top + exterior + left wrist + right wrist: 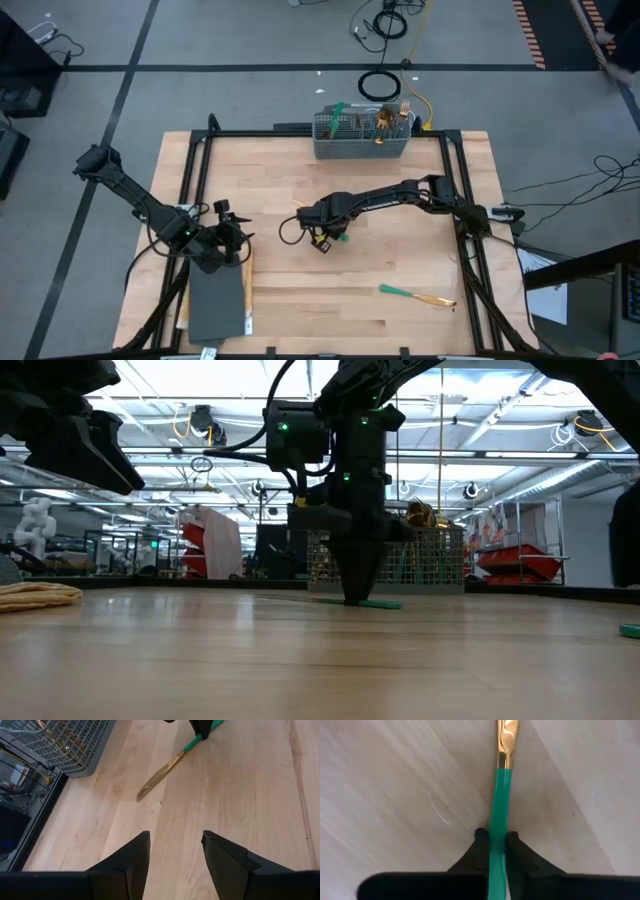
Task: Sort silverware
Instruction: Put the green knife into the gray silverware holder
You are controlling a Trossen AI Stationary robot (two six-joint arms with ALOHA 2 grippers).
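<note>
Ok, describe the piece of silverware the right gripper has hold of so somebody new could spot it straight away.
Start at the grey wire basket on the table's far edge and come toward the middle of the wooden table. There the right gripper is shut on a teal-handled knife lying flat on the wood. The other loose piece, nearer the front right, lies untouched.

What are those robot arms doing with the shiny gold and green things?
They are sorting silverware. The right gripper is down at the middle of the wooden table, its jaws shut on the green handle of a gold-headed knife that lies flat on the wood. The left gripper waits near the table's left side with its jaws open. Another green-handled piece lies nearer the front, and more silverware stands in the grey wire basket at the back edge.
</note>
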